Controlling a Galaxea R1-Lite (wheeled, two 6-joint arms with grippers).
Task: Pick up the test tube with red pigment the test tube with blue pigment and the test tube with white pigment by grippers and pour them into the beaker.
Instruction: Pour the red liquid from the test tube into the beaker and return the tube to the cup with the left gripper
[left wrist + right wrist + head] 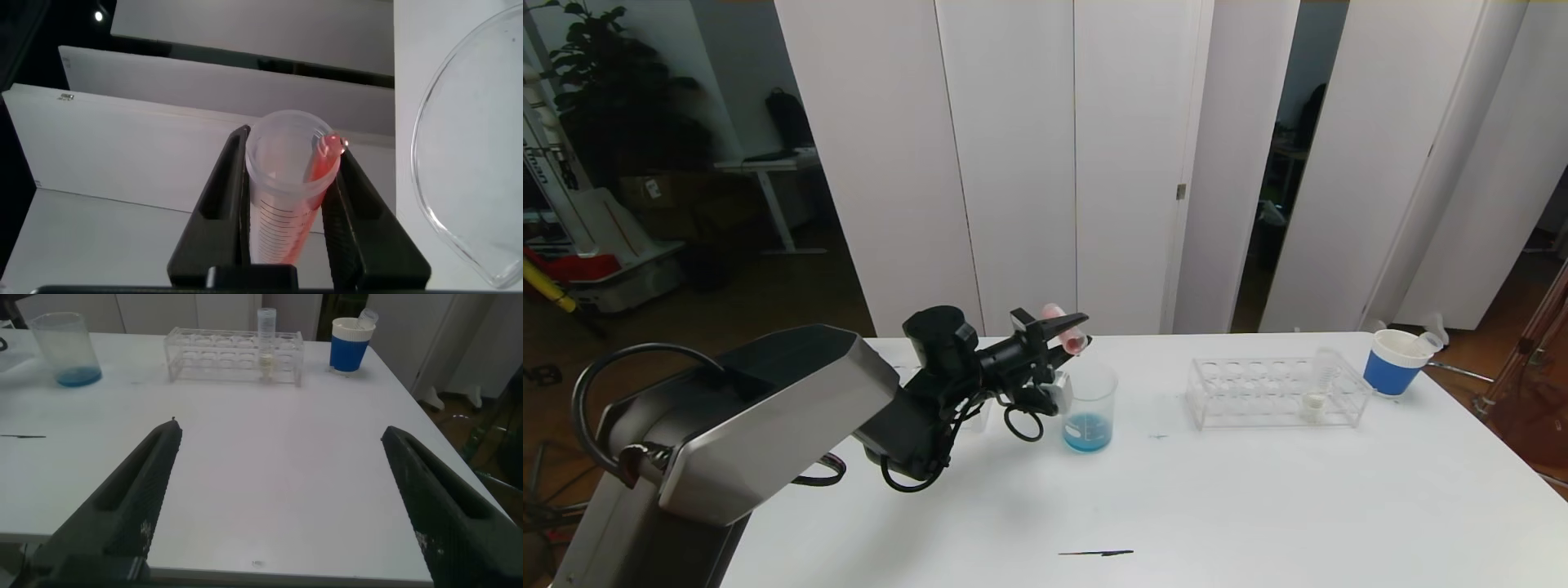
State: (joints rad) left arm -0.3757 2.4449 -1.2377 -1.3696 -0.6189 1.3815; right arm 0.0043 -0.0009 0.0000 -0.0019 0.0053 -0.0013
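White table (1258, 490) carries the beaker (1089, 408) with blue liquid already inside, and the left gripper (1068, 331), pinching the test tube with red pigment (1063, 328) tilted above its rim, must tip further, I think, while the right gripper (282, 498) waits spread.

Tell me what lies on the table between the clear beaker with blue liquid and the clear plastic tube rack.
Nothing but bare white table lies between the clear beaker and the clear plastic rack; the head view shows only a faint mark there.
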